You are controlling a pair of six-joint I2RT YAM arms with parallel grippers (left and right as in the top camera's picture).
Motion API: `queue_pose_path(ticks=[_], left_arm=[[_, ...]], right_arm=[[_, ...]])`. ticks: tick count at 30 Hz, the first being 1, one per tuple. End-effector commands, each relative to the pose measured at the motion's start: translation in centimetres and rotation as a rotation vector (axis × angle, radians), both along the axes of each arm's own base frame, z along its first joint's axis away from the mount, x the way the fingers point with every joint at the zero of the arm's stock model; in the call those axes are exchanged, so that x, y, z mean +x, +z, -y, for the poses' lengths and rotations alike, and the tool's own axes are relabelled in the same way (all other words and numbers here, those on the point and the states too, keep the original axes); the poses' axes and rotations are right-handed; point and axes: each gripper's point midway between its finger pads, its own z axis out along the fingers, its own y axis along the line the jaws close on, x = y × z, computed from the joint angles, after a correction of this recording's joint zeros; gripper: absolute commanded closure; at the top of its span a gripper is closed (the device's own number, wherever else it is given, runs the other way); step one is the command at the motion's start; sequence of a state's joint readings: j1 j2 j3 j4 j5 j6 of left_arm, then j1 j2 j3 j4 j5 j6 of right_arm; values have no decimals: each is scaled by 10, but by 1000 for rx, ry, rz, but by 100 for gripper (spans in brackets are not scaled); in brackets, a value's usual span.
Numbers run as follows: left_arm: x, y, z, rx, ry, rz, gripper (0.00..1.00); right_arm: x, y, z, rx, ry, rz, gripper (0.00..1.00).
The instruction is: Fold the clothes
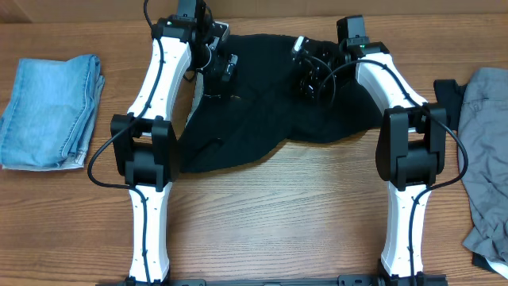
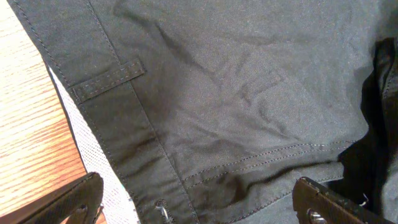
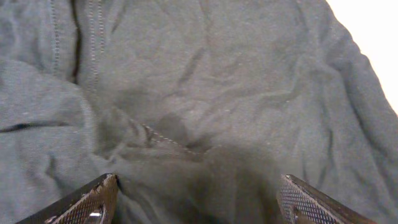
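Note:
The black shorts (image 1: 262,111) lie spread and rumpled at the back middle of the table. My left gripper (image 1: 223,68) hovers over their left waist edge, jaws wide open. In the left wrist view the black waistband (image 2: 124,81) with a belt loop and the pale mesh lining (image 2: 84,149) lie under the left gripper (image 2: 199,208), and nothing is pinched. My right gripper (image 1: 309,79) is over the shorts' upper right part, also open. In the right wrist view wrinkled dark fabric (image 3: 199,93) fills the frame below the right gripper (image 3: 199,205).
A folded light-blue denim garment (image 1: 51,111) lies at the left edge of the table. A grey garment (image 1: 488,151) is heaped at the right edge, with a dark piece (image 1: 446,91) beside it. Bare wood table (image 1: 270,214) lies in front between the arm bases.

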State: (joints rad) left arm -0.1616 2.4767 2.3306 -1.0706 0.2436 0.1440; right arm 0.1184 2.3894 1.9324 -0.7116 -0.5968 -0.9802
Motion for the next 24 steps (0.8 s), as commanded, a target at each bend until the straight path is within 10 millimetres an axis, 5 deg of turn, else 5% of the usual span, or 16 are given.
queue_pose_path(ticks=[1,8,12,19,22,24], left_arm=[[-1,-12,-1,-5,3,-26,0],[-1,-12,-1,-5,3,-26,0],[-1,-12,-1,-5,3,-26,0],[-1,-12,-1,-5,3,-26,0],[-1,-12,-1,-5,3,-26,0],[-1,-12,-1,-5,3,-26,0]], right_arm=[[-4,4,-4,28,18,-13,16],[-10,1,-4,25,18,-45,26],[-10,1,-4,25,17,-45,64],[-10,1,-4,25,17,-47,96],[-5,12,-4,29,15,-23,96],[5,39,-5,45,3,21,96]])
